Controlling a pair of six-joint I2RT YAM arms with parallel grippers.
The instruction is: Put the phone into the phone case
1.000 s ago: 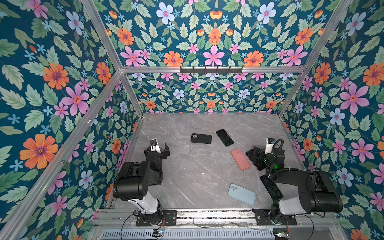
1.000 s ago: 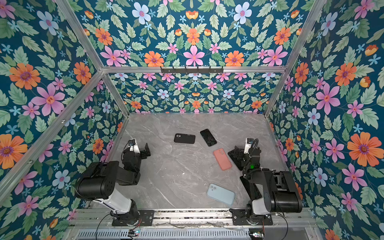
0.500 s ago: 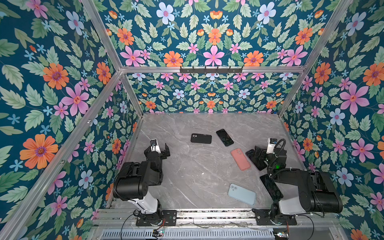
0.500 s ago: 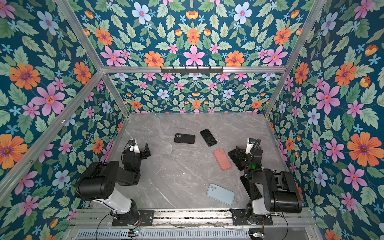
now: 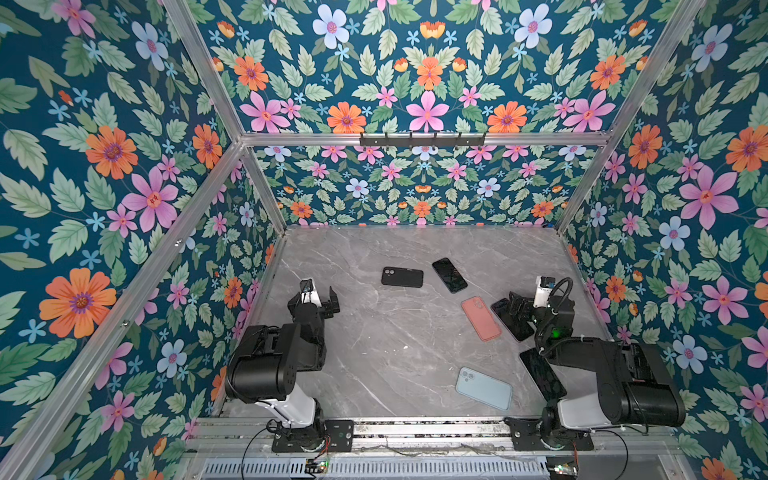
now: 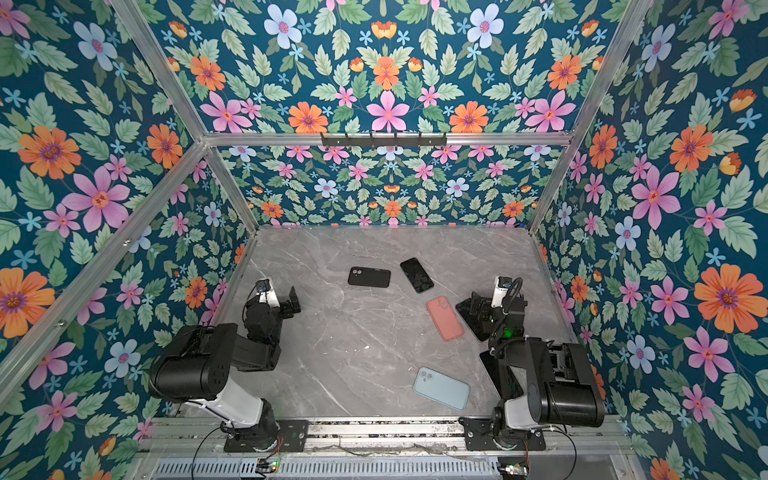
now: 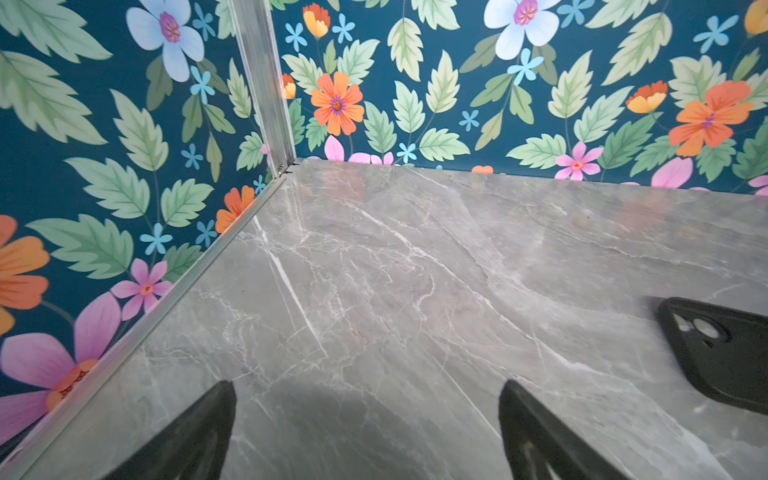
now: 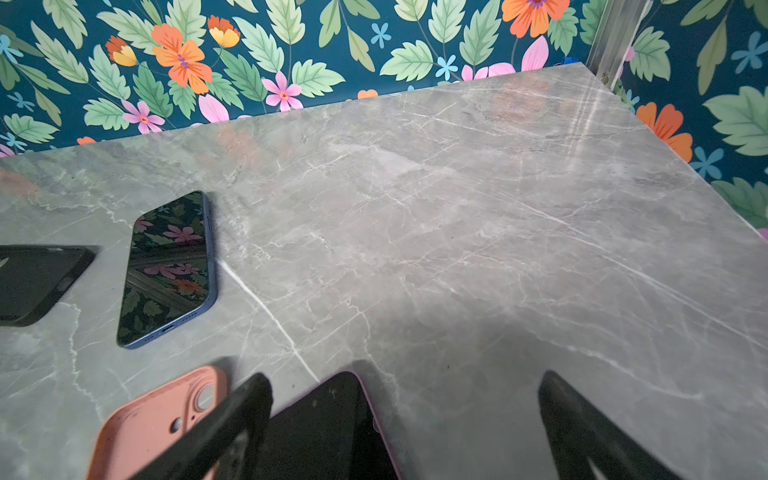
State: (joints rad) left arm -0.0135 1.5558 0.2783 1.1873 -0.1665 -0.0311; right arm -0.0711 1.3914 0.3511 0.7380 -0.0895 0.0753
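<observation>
Glass and a slick, stiff body make the phone [image 8: 324, 424] fragile and slippery, I judge; pinch its long edges, not the screen. It lies flat, dark-screened with a pinkish rim, under the right gripper [image 8: 403, 380], whose jaws stand spread. The pink case [image 8: 149, 432], soft-looking, camera cutout showing, lies just beside it. The left gripper [image 7: 368, 388] is spread too, empty, a black case [image 7: 723, 357] ahead.

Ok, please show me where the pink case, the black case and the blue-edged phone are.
pink case [image 5: 481, 318]: in a top view, middle of its flat face.
black case [image 5: 402, 277]: in a top view, middle of its flat face.
blue-edged phone [image 8: 167, 270]: in the right wrist view, middle of its dark screen.
</observation>
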